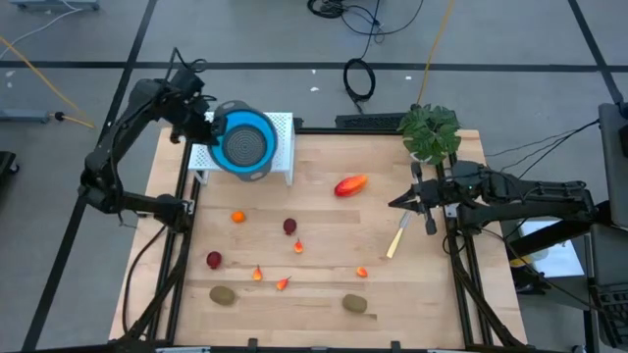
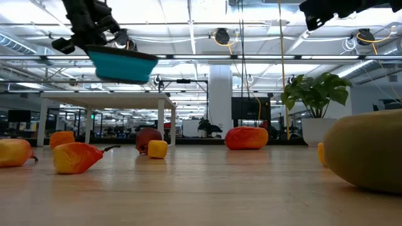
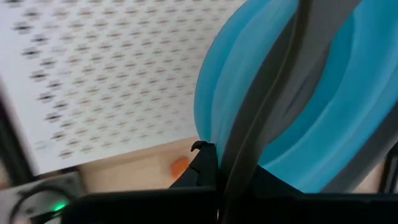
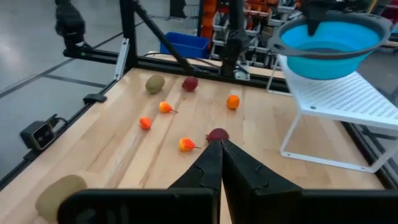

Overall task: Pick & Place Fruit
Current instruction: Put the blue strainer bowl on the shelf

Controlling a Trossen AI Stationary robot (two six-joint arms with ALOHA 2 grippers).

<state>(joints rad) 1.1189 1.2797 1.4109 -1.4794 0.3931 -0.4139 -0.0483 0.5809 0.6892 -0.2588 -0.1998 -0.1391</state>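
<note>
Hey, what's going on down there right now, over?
Left gripper holds blue bowl above white rack. Right gripper shut, empty, near yellow-handled knife. Fruit untouched on table.

Evenly and brightly lit from above, by rows of ceiling strip lights (image 2: 207,28) seen across the room in the low view. Soft, short shadows only under the fruit on the wooden surface (image 1: 324,250); no hard glare on the wood. Heavily blurred up close in the low view: a kiwi (image 2: 367,150) at the right edge reduced to a fuzzy mass, the near boards smeared too. Blurred as well in the left wrist view (motion smear or closeness, cannot tell), with the white perforated rack (image 3: 106,74) streaked and the blue bowl (image 3: 323,93) soft-edged. Sharper farther off in the right wrist view, dark fingers (image 4: 242,171) soft in the foreground.
</note>
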